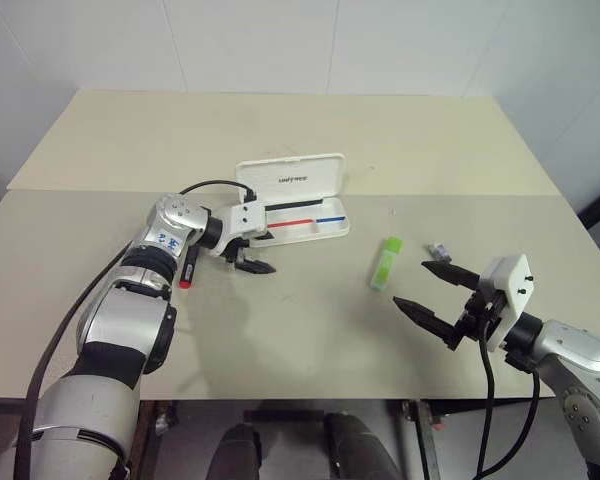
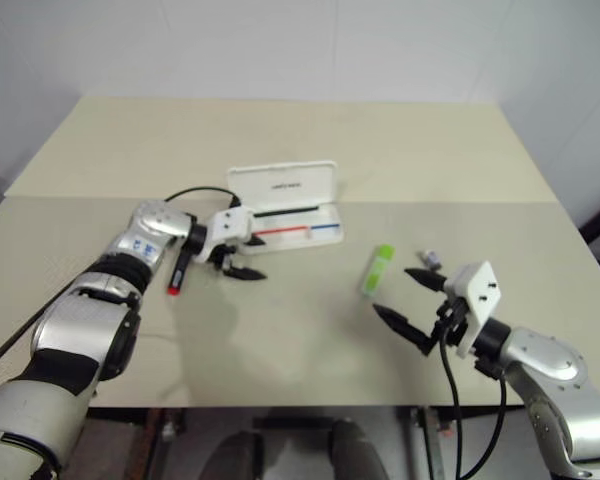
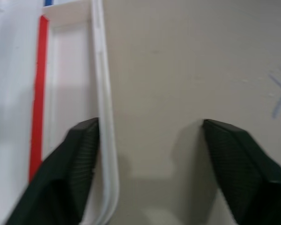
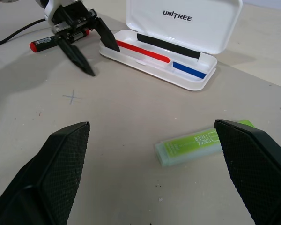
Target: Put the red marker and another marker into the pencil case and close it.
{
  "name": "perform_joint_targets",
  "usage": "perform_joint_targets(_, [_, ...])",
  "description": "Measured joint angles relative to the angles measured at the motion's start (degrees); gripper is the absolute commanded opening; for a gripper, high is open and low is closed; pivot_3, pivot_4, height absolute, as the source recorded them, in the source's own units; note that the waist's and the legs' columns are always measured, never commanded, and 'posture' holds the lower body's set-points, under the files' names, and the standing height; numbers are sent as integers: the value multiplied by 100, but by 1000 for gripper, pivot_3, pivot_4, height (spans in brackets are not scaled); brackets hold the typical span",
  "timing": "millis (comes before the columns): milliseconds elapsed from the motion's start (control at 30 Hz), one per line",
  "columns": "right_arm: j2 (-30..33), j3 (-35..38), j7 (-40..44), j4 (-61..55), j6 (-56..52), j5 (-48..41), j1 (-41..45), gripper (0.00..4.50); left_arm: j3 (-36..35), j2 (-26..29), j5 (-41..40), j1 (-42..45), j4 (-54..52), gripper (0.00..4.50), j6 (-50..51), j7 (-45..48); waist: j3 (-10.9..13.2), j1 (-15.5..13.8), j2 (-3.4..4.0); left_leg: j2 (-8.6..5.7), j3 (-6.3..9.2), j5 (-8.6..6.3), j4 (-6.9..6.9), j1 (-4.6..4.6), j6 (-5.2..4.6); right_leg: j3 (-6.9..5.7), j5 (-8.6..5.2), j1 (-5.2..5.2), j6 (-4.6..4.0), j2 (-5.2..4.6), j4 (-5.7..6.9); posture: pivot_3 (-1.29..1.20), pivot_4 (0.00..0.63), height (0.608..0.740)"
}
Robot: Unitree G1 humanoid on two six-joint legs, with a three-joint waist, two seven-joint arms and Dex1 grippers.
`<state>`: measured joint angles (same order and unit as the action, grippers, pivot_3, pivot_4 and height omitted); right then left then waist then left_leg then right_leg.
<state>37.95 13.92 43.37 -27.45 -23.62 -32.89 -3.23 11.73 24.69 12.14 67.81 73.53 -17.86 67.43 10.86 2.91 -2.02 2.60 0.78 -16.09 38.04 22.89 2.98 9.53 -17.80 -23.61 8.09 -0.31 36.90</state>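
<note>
While the pencil case [image 1: 298,203] lies lid-up and open, the red marker [image 1: 189,266] lies left of it. Left gripper [image 1: 250,252], jaws apart and empty, straddles its near-left rim. Green marker [image 1: 386,263] right of case; right gripper [image 1: 438,293] wide, empty, beyond that.

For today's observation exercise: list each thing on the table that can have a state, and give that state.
pencil case: lid open, tray empty
red marker: capped, lying on the table outside the case
light green marker: lying on the table, outside the case
left gripper: open, empty
right gripper: open, empty
</note>
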Motion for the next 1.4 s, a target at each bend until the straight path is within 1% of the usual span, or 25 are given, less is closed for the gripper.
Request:
perform_joint_targets(233, [1, 1, -18, -28, -1, -22, 3, 4500, -25, -7, 63, 148, 95, 47, 274, -209, 0, 18, 0, -1, 3, 0, -6, 2, -1, 0, -2, -1, 0, 2, -3, 0, 150, 740])
perform_joint_targets(367, [4, 6, -7, -27, -2, -30, 28, 4500, -73, 3, 45, 161, 90, 16, 256, -119, 0, 10, 0, -1, 3, 0, -6, 3, -1, 0, -5, -1, 1, 1, -4, 0, 150, 740])
perform_joint_targets(500, [24, 7, 53, -25, -2, -33, 84, 4500, -115, 55, 5, 151, 53, 16, 104, 197, 0, 7, 0, -1, 3, 0, -6, 3, -1, 0, -5, -1, 1, 1, -3, 0, 150, 740])
perform_joint_targets(667, [74, 12, 133, -5, -5, -37, 221, 4500, -137, 209, -106, -80, -403, 16, -346, 803, 0, 10, 0, -1, 4, 0, -7, 4, -1, 0, -5, -2, 1, 1, -3, 0, 150, 740])
perform_joint_targets(767, [84, 16, 174, 61, -11, -40, 250, 4500, -174, 357, -290, -552, -1169, 16, -502, 1077, 0, 15, 1, 0, 3, 0, -8, 4, 0, 1, -5, -2, 0, -1, -1, 0, 150, 740])
perform_joint_targets(900, [97, 8, 234, 130, -16, -39, 360, 4500, -176, 459, -488, -1298, -2306, 16, -277, 1200, 0, 9, 1, 1, 4, 1, -2, 4, 0, 1, -5, -2, 0, -3, 7, 0, 150, 740])
perform_joint_targets(1000, [111, -2, 283, 235, -18, -38, 469, 4500, -219, 708, -696, -2254, -3897, 16, 214, 1123, -1, 40, 2, 5, -1, 1, -7, -4, 0, 4, -6, 0, -1, -7, 10, 0, 150, 740])
perform_joint_targets(1067, [114, -11, 318, 308, -22, -34, 493, 4500, -239, 821, -772, -2695, -4672, 16, 550, 983, -1, 22, 2, 8, 4, 1, -6, -4, 0, -1, -7, -1, -4, -7, 12, 0, 150, 740])
perform_joint_targets(1267, [123, -50, 416, 406, -24, -30, 710, 4500, -238, 1075, -842, -3500, -6203, 16, 1434, 624, -1, 23, 2, 4, 0, 1, 2, -19, 1, 1, -6, 14, -3, -8, 16, 0, 150, 740])
perform_joint_targets(1400, [126, -69, 474, 492, -29, -24, 726, 4500, -249, 1281, -948, -3735, -6797, 16, 1853, 510, 0, 26, 1, 4, -1, 1, 1, -24, 0, 2, -7, 16, -4, -7, 15, 0, 150, 740])
